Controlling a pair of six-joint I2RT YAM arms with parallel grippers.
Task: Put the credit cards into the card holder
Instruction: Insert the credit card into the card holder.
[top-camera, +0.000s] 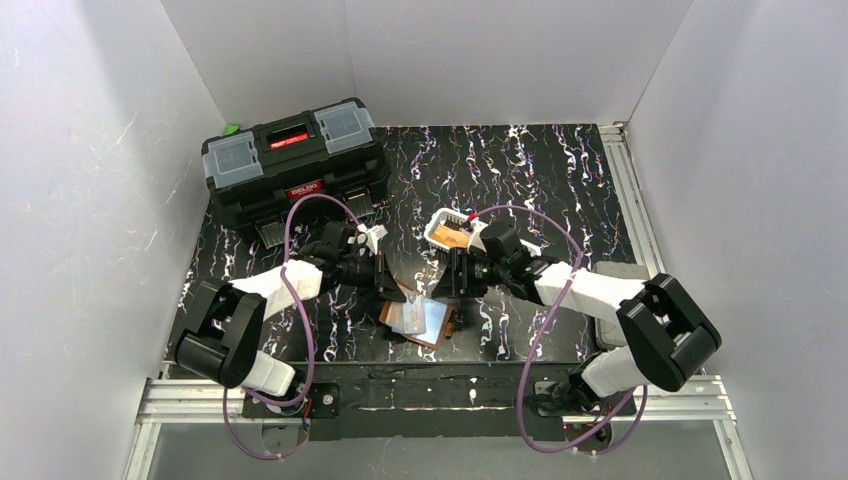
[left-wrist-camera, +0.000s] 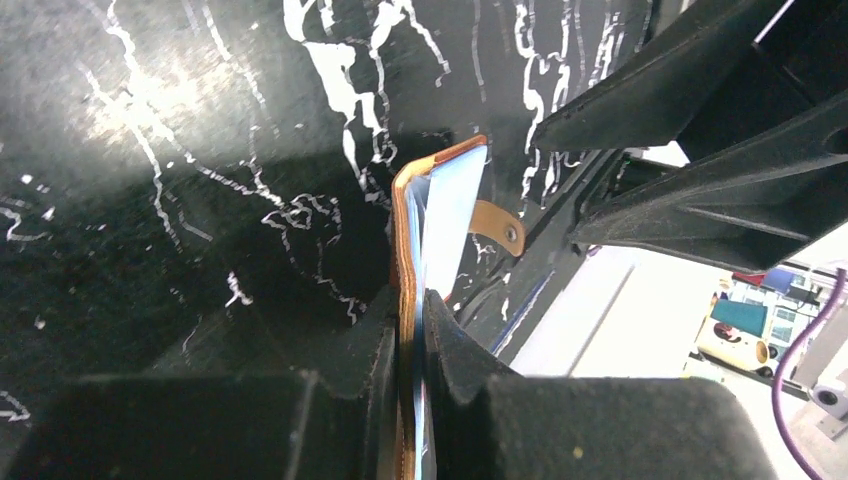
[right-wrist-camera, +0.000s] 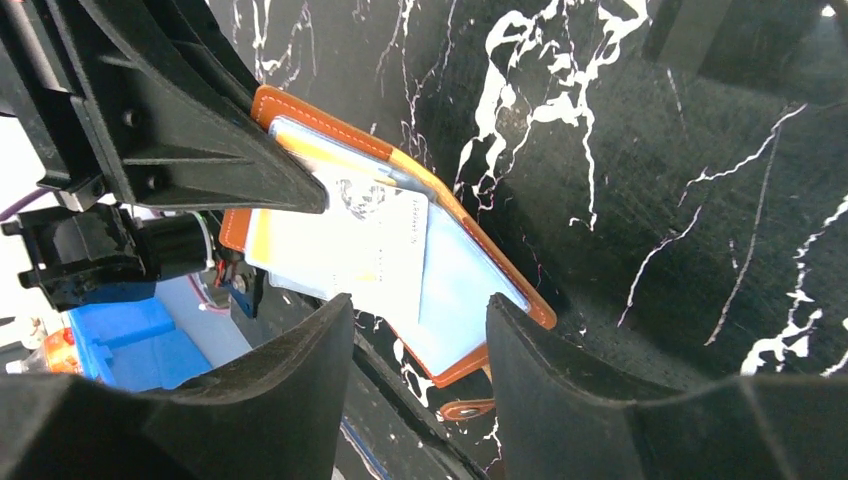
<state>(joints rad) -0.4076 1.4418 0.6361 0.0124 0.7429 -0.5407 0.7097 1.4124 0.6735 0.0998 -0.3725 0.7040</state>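
Observation:
The brown leather card holder (top-camera: 420, 320) lies open near the table's front edge, its clear sleeves facing up. My left gripper (left-wrist-camera: 410, 305) is shut on its left edge (left-wrist-camera: 440, 210); the snap tab (left-wrist-camera: 497, 225) hangs beside it. My right gripper (right-wrist-camera: 415, 330) is open and empty, just above the holder's near side (right-wrist-camera: 470, 290). A whitish credit card (right-wrist-camera: 375, 240) lies tilted on the sleeves; I cannot tell whether it is inside one. Orange cards (top-camera: 452, 237) lie in the white basket (top-camera: 437, 230) behind the right gripper (top-camera: 447, 285).
A big black toolbox (top-camera: 290, 165) stands at the back left. The left gripper's black finger (right-wrist-camera: 200, 130) reaches over the holder's far corner. The table's front edge and aluminium rail (top-camera: 430, 395) run just below the holder.

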